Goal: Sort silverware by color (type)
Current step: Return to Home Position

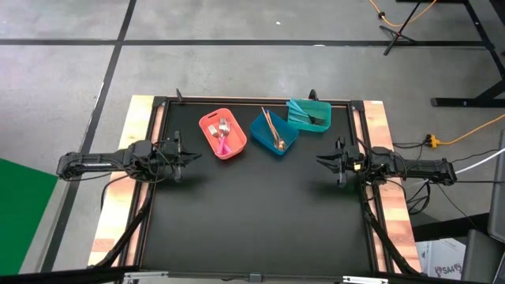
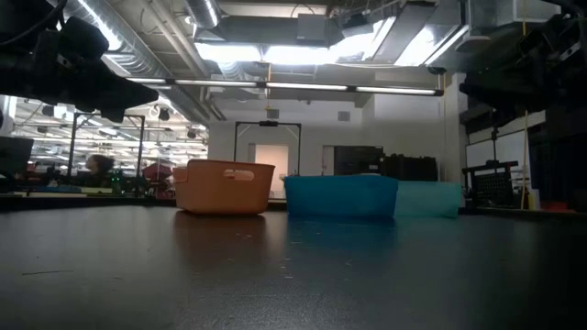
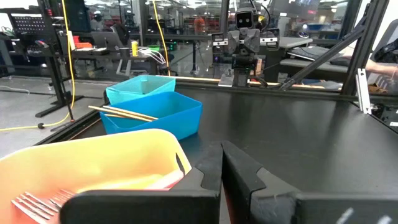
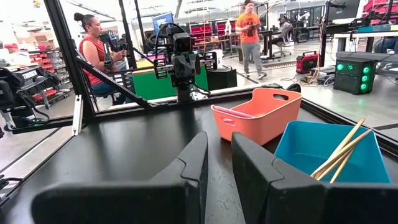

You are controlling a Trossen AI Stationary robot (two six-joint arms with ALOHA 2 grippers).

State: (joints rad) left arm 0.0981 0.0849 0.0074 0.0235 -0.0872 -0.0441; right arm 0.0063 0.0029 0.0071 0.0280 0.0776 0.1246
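Black worktop, seen from above, shows no loose silverware: pink-handled forks lie in the orange bin, gold pieces cross the blue bin, and blue-handled pieces sit in the teal bin. The three bins form a row at the far side. The left pincer hangs near the left edge and the right pincer near the right, both well apart from the bins and carrying nothing.

From worktop height, the bins stand side by side, orange, then blue, then teal, the last two touching or nearly so. Their walls hide the contents, and no cutlery shows on the surface in front of them.

The left wrist camera looks past fingers closed together on nothing, over the pink-handled forks in the orange bin to the gold pieces resting on the blue bin's rim.

The right wrist camera shows that arm's fingers a narrow gap apart and empty, with a pink handle lying in the orange bin and the gold pieces leaning in the blue one. People stand and sit in the room beyond.

By the look of it the sorting is complete, each colour in its own bin. All that seems left is for the arms to settle at rest.
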